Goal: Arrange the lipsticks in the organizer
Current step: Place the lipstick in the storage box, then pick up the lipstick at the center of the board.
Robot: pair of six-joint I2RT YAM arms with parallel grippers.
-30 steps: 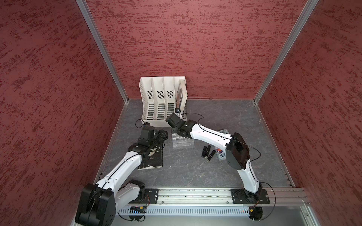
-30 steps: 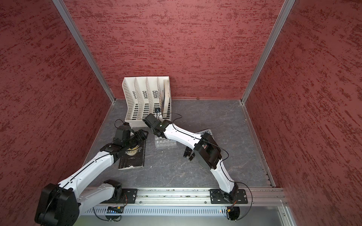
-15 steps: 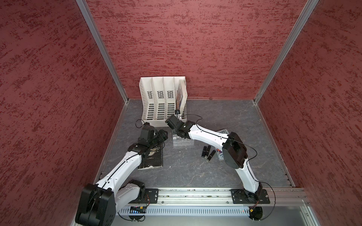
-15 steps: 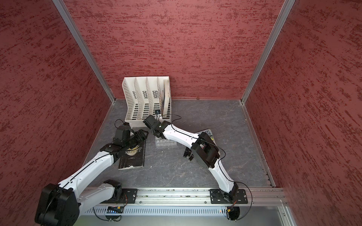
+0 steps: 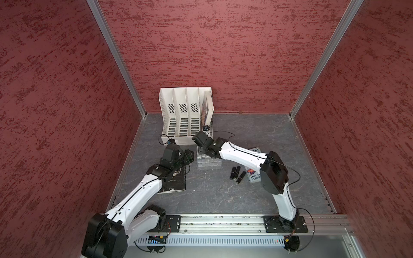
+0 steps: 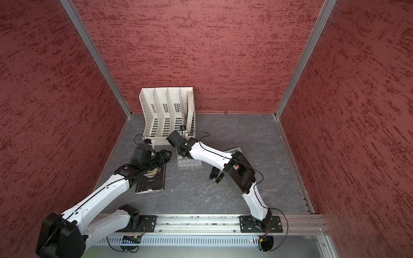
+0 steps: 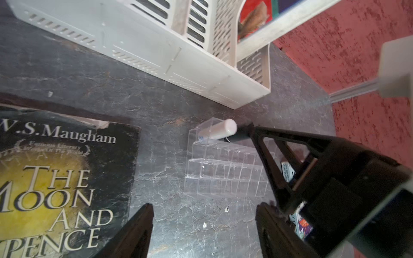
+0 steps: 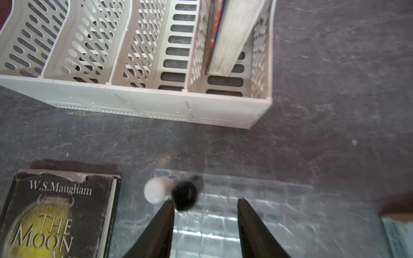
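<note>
The clear stepped organizer (image 5: 209, 161) (image 6: 189, 162) stands mid-table. A white lipstick (image 7: 221, 131) (image 8: 154, 190) stands in its far corner cell. A black lipstick (image 8: 185, 195) stands in the cell beside it. My right gripper (image 8: 205, 201) (image 5: 200, 151) hangs open just above them; one fingertip touches the black tube, and nothing is between the jaws. Three more black lipsticks (image 5: 236, 173) (image 6: 215, 174) lie on the table right of the organizer. My left gripper (image 7: 204, 206) (image 5: 190, 156) is open and empty, well above the table just left of the organizer (image 7: 223, 176).
A white slotted file rack (image 5: 185, 116) (image 6: 167, 115) (image 8: 134, 93) stands just behind the organizer, a book upright in its right slot. A black book (image 5: 175, 182) (image 7: 55, 178) lies under my left arm. Another book (image 5: 253, 177) lies under my right forearm.
My right gripper has opened and let go of the black lipstick, which now stands in the cell beside the white one. The left arm has hardly moved.
</note>
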